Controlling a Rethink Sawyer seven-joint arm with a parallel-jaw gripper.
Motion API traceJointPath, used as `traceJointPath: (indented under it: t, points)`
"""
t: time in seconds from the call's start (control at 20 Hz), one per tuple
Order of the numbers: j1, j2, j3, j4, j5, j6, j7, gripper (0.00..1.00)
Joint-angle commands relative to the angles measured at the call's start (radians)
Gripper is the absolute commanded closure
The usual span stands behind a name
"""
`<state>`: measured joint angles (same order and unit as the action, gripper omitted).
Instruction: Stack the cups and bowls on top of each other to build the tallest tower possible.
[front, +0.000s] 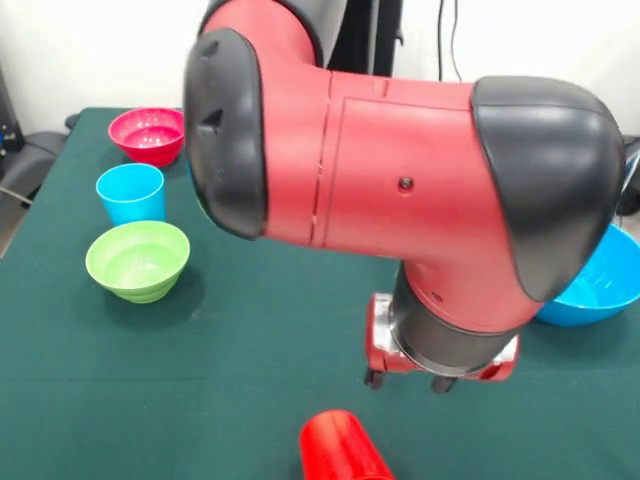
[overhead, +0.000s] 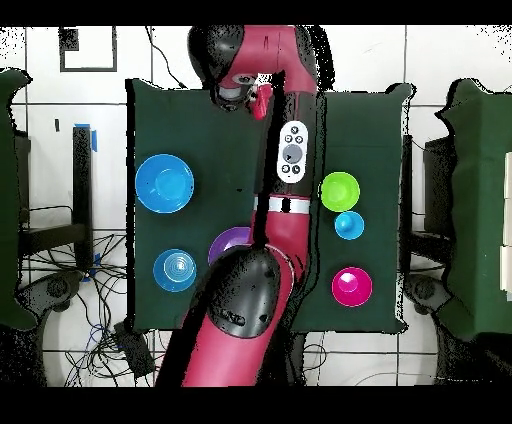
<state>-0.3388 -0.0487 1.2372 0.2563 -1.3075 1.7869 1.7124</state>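
I see no tower yet: every piece stands alone. My claw (front: 405, 381) hangs just above the overturned red cup (front: 340, 448); it's wide open. The lime bowl (front: 138, 260), light blue cup (front: 131, 193) and pink bowl (front: 148, 134) sit well away from it.

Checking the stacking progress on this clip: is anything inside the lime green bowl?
Nothing is inside the lime green bowl; both views show its bare interior. The light blue cup stands separately behind it in the front view. The arm covers part of the table, so pieces there are hidden.
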Motion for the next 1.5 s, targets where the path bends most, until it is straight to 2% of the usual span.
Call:
traceJointPath:
  t: [0.05,0.25,0.45,0.6,0.65,0.8,1.0,1.15,1.3,1.4,1.45,1.5]
  points:
    - [-0.026,-0.010,0.191,-0.049,-0.150,0.262,-0.403,0.00]
    - [-0.038,-0.034,0.284,-0.065,-0.183,0.377,-0.304,0.00]
    - [-0.043,-0.043,0.376,-0.076,-0.192,0.427,-0.218,0.00]
    - [-0.041,-0.042,0.394,-0.069,-0.160,0.461,-0.128,0.00]
    - [-0.041,-0.040,0.381,-0.058,-0.121,0.462,-0.082,0.00]
    - [-0.038,-0.032,0.371,-0.045,-0.072,0.478,0.017,0.00]
    - [-0.030,-0.015,0.377,-0.043,-0.023,0.471,0.090,0.00]
    - [-0.030,-0.005,0.340,-0.023,0.071,0.451,0.185,0.00]
    - [-0.032,0.004,0.250,0.034,0.195,0.405,0.275,0.00]
    - [-0.048,0.001,0.158,0.136,0.292,0.339,0.315,0.00]
    - [-0.066,-0.009,0.109,0.223,0.351,0.289,0.344,0.00]
    - [-0.084,-0.018,0.076,0.292,0.382,0.246,0.354,0.00]
